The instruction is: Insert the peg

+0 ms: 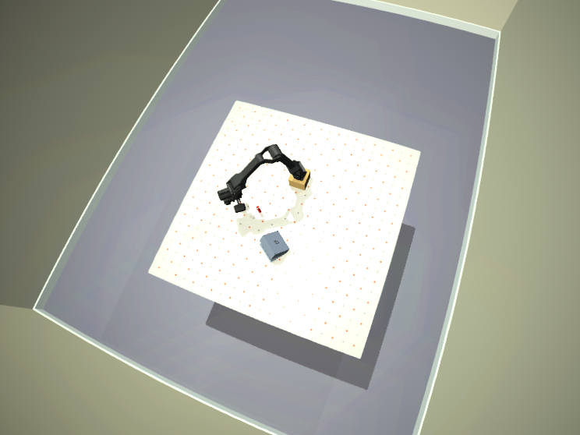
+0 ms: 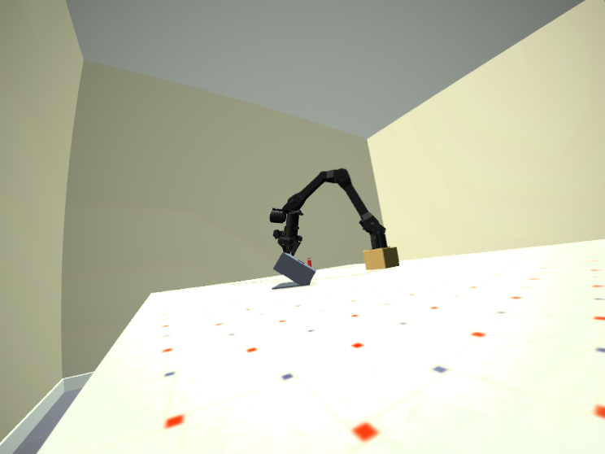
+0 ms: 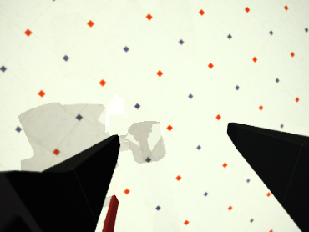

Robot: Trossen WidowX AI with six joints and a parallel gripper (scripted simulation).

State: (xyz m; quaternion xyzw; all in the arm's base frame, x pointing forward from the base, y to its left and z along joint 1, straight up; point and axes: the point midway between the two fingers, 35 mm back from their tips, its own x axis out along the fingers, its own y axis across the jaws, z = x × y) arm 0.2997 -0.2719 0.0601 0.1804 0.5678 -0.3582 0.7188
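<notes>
None of the task looks done: the red peg (image 1: 258,208) stands on the table (image 1: 355,243), apparently just beside the gripper (image 3: 171,138), whose jaws are spread wide and empty. Grasping, insertion into the sloped panel (image 1: 274,245) and release all remain.

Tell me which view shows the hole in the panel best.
The top view: the hole shows as a small dark mark on the panel's sloped face. The exterior view shows only the panel's back; the wrist view shows neither.
</notes>
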